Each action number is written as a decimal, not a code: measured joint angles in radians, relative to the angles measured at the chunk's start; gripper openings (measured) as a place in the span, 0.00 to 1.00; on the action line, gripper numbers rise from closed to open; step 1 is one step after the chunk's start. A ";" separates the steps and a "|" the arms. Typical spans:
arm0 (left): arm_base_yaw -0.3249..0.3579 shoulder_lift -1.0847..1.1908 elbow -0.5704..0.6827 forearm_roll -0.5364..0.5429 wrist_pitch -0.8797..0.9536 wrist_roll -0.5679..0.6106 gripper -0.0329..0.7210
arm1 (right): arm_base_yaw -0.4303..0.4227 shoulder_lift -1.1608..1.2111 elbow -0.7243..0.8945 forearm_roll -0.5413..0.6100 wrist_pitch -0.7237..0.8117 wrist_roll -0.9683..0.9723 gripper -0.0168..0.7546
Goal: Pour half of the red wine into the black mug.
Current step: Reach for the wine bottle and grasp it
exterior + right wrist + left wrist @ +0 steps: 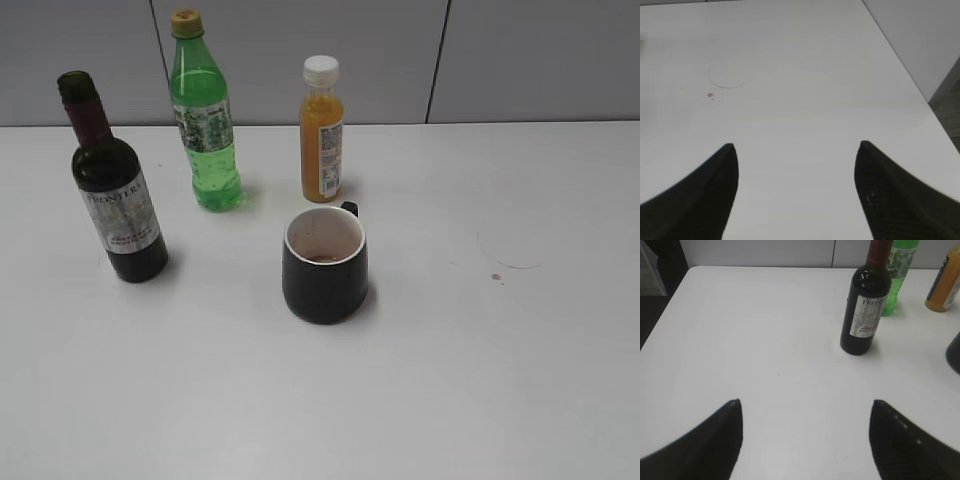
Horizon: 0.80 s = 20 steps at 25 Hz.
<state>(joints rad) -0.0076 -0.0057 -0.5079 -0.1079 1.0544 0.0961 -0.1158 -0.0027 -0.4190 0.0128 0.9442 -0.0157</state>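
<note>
The dark-green red wine bottle [118,195] with maroon neck foil and a silver "Frontera" label stands upright at the left of the white table. It also shows in the left wrist view [865,310], ahead and to the right of my open, empty left gripper [805,402]. The black mug [324,263] stands upright in the middle, its white inside stained, with a little dark liquid at the bottom and its handle at the back; its edge shows in the left wrist view [954,352]. My right gripper [796,145] is open and empty over bare table. Neither gripper shows in the exterior view.
A bright green plastic bottle [205,120] and a small orange juice bottle [322,135] stand behind the mug. A faint ring mark [508,255] and a red drop [496,277] lie on the table to the right. The table's right edge [900,65] is near the right gripper.
</note>
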 joint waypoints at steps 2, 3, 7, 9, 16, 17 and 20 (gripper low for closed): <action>0.000 0.000 0.000 0.000 0.000 0.000 0.82 | 0.048 0.000 0.000 0.002 0.000 0.007 0.74; 0.000 0.000 0.000 0.000 0.000 0.000 0.82 | 0.077 0.000 0.000 0.002 0.000 0.008 0.74; 0.000 0.000 0.000 0.000 0.000 0.000 0.82 | 0.180 0.000 0.000 0.001 0.000 0.016 0.74; 0.000 0.000 0.000 0.000 0.000 0.000 0.82 | 0.210 0.000 0.000 -0.003 0.000 0.016 0.74; 0.000 0.000 0.000 0.000 0.000 0.000 0.82 | 0.265 0.000 0.000 -0.013 0.000 0.016 0.74; 0.000 0.000 0.000 0.000 0.000 0.000 0.82 | 0.280 0.000 0.000 -0.013 0.000 0.016 0.74; 0.000 0.000 0.000 0.000 0.000 0.000 0.82 | 0.296 0.000 0.000 -0.024 0.000 0.016 0.74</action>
<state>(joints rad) -0.0076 -0.0057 -0.5079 -0.1079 1.0544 0.0961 0.1800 -0.0027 -0.4190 -0.0110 0.9442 0.0000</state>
